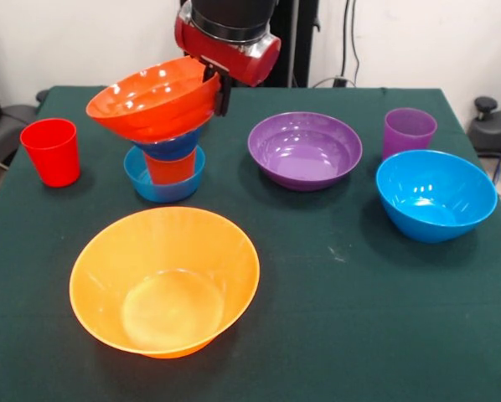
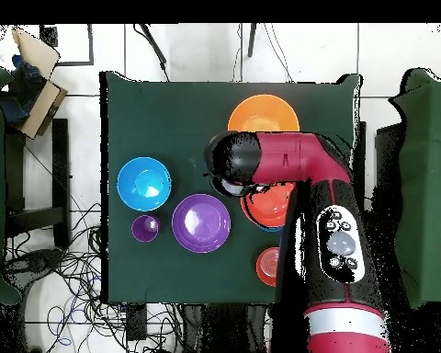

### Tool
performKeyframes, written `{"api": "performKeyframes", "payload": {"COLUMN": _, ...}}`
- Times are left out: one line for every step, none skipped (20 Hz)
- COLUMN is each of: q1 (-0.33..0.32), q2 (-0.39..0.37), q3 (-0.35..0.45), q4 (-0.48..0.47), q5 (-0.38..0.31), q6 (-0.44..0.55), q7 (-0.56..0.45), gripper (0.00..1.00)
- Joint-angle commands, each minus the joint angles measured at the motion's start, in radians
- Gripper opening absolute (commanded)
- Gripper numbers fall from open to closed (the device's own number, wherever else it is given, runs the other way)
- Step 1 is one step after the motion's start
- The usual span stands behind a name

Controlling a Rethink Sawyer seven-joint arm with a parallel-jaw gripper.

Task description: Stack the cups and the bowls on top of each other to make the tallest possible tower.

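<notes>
- Your gripper [image 1: 219, 84] is clenching the right rim of the red-orange bowl [image 1: 154, 105], holding it tilted above the table [image 1: 334, 335].
- Just beneath it, a dark blue bowl [image 1: 171, 147] and an orange-red cup [image 1: 170, 168] are sitting in the small light blue bowl [image 1: 164, 185].
- The yellow-orange bowl [image 1: 165, 281] is standing alone, nearest the camera.

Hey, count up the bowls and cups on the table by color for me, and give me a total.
Orange or red-orange: 3, namely the big orange bowl, the red-orange bowl at the hand, and the orange cup.
Blue: 3, namely the large blue bowl, the small light blue bowl, and the dark blue bowl.
Purple: 2, namely the purple bowl and the purple cup.
Red: 1, the red cup.
Total: 9
</notes>
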Motion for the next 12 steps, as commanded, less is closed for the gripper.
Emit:
{"api": "performKeyframes", "payload": {"q1": -0.036, "q2": 0.006, "q3": 0.055, "q4": 0.029, "q5": -0.001, "q6": 0.052, "q7": -0.127, "gripper": 0.0}}
{"api": "performKeyframes", "payload": {"q1": -0.032, "q2": 0.024, "q3": 0.052, "q4": 0.021, "q5": -0.012, "q6": 0.043, "q7": -0.121, "gripper": 0.0}}
{"api": "performKeyframes", "payload": {"q1": -0.028, "q2": 0.042, "q3": 0.049, "q4": 0.014, "q5": -0.023, "q6": 0.034, "q7": -0.116, "gripper": 0.0}}
{"api": "performKeyframes", "payload": {"q1": -0.026, "q2": 0.054, "q3": 0.049, "q4": 0.013, "q5": -0.028, "q6": 0.023, "q7": -0.111, "gripper": 0.0}}
{"api": "performKeyframes", "payload": {"q1": -0.026, "q2": 0.069, "q3": 0.049, "q4": 0.02, "q5": -0.026, "q6": -0.002, "q7": -0.093, "gripper": 0.0}}
{"api": "performKeyframes", "payload": {"q1": -0.024, "q2": 0.079, "q3": 0.05, "q4": 0.018, "q5": -0.03, "q6": -0.011, "q7": -0.089, "gripper": 0.0}}
{"api": "performKeyframes", "payload": {"q1": -0.021, "q2": 0.093, "q3": 0.05, "q4": 0.015, "q5": -0.034, "q6": -0.026, "q7": -0.08, "gripper": 0.0}}
{"api": "performKeyframes", "payload": {"q1": -0.016, "q2": 0.097, "q3": 0.046, "q4": 0.008, "q5": -0.042, "q6": -0.018, "q7": -0.079, "gripper": 0.0}}
{"api": "performKeyframes", "payload": {"q1": -0.011, "q2": 0.1, "q3": 0.042, "q4": 0.001, "q5": -0.05, "q6": -0.01, "q7": -0.079, "gripper": 0.0}}
{"api": "performKeyframes", "payload": {"q1": -0.009, "q2": 0.102, "q3": 0.04, "q4": -0.007, "q5": -0.057, "q6": 0.004, "q7": -0.087, "gripper": 0.0}}
{"api": "performKeyframes", "payload": {"q1": -0.008, "q2": 0.104, "q3": 0.039, "q4": -0.016, "q5": -0.064, "q6": 0.028, "q7": -0.104, "gripper": 0.0}}
{"api": "performKeyframes", "payload": {"q1": -0.006, "q2": 0.107, "q3": 0.037, "q4": -0.026, "q5": -0.07, "q6": 0.041, "q7": -0.11, "gripper": 0.0}}
